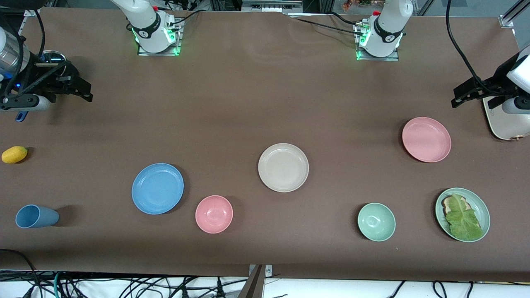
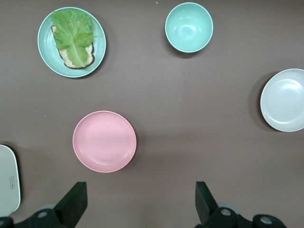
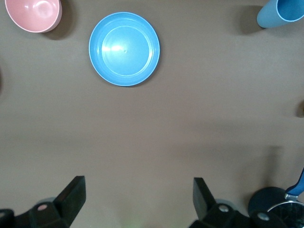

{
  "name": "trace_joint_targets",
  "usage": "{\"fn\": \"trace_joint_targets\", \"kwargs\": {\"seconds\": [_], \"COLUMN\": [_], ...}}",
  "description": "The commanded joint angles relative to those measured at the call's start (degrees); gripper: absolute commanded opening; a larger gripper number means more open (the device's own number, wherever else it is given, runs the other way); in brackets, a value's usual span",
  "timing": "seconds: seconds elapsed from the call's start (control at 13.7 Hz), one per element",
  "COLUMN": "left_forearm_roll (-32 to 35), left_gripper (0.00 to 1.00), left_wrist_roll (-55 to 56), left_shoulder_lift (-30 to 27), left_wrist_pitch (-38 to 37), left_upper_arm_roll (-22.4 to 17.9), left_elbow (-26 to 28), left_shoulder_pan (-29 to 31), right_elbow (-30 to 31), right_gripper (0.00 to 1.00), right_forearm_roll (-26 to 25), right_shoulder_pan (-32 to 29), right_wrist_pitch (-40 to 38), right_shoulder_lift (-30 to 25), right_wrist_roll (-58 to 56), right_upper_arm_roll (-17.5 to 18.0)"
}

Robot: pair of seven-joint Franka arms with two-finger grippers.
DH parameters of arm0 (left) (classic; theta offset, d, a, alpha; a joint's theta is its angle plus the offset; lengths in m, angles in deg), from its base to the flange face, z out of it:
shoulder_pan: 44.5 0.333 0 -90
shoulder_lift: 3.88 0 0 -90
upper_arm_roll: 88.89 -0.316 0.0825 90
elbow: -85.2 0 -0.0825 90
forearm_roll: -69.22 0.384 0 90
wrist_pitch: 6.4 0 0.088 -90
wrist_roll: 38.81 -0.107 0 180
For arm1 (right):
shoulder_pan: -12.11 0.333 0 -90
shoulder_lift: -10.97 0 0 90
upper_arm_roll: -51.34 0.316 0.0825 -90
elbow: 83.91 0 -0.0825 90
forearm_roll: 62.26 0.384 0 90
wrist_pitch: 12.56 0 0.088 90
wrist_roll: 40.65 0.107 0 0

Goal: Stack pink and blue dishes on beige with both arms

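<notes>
The beige plate (image 1: 283, 167) lies mid-table and is empty; it also shows at the left wrist view's edge as the beige plate (image 2: 285, 99). The salmon pink plate (image 1: 426, 139) (image 2: 104, 141) lies toward the left arm's end. The sky blue plate (image 1: 157, 188) (image 3: 124, 48) lies toward the right arm's end. My left gripper (image 1: 457, 96) (image 2: 138, 192) hangs open over bare table beside the pink plate, holding nothing. My right gripper (image 1: 83, 89) (image 3: 137, 187) hangs open over bare table at the right arm's end, well apart from the blue plate.
A pink bowl (image 1: 214, 214) sits beside the blue plate, nearer the camera. A green bowl (image 1: 376, 222) and a green plate with lettuce on bread (image 1: 462, 214) lie near the front edge. A blue cup (image 1: 36, 216), a yellow fruit (image 1: 14, 154) and a white appliance (image 1: 503, 120) sit at the table's ends.
</notes>
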Motion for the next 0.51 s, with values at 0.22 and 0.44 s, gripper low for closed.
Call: {"fn": "trace_joint_targets", "kwargs": {"seconds": [0.22, 0.44], "left_forearm_roll": [-0.7, -0.7], "left_gripper": [1.00, 1.00], "left_wrist_roll": [-1.3, -1.3], "left_shoulder_lift": [1.1, 1.1], "left_wrist_pitch": [-1.4, -1.4], "left_upper_arm_roll": [0.0, 0.0], "left_elbow": [-2.2, -2.2], "left_shoulder_pan": [0.3, 0.3], "right_elbow": [0.6, 0.6], "right_gripper": [1.00, 1.00], "right_forearm_roll": [-0.8, -0.8], "right_shoulder_pan": [0.0, 0.0], "right_wrist_pitch": [0.5, 0.2], "right_shoulder_lift": [-1.0, -1.1], "right_wrist_roll": [1.0, 1.0], "right_upper_arm_roll": [0.3, 0.3]}}
